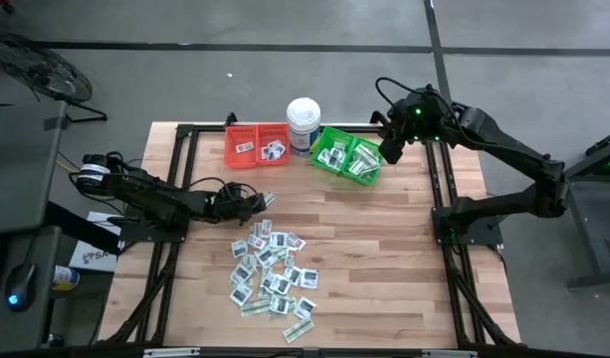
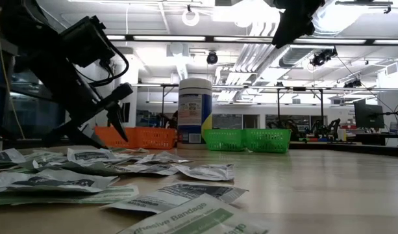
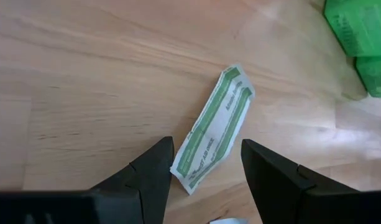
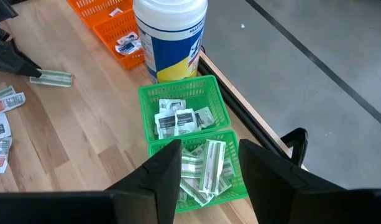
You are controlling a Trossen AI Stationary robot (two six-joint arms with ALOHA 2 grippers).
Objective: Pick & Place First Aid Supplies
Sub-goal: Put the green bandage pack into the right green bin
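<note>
- High view: the white tub (image 1: 304, 121) stands at the back of the tabletop (image 1: 404, 249), and everything else can be placed from it; the red bins (image 1: 257, 144) sit just to one side of the tub and the green bins (image 1: 346, 157) just to the other, each already holding at least one packet, so they look like the sorting targets; the main heap of packets (image 1: 270, 273) lies well in front of the tub, not yet sorted; the left tool (image 1: 257, 200) reaches low in front of the red bins, right by a single green strip (image 1: 266, 200) that lies apart from the heap; the right tool (image 1: 393, 147) hangs beside the green bins, on their far side from the tub, probably waiting.
- Low view: the tub rises between the red and green bins; the left tool (image 2: 117, 110) points down at the tabletop short of the red bins, its fingers parted, a stance that suits coming down on a flat packet.
- Left wrist view: the green strip (image 3: 215, 127) lies flat on the wood, one end between the two spread fingers (image 3: 150, 177), nothing clamped yet; the approach seems to line up on that strip.
- Right wrist view: the right tool (image 4: 206, 165) hovers over the green bins (image 4: 184, 118) in front of the tub (image 4: 171, 37), fingers apart and empty; one green bin holds square white packets, the other long green strips.
</note>
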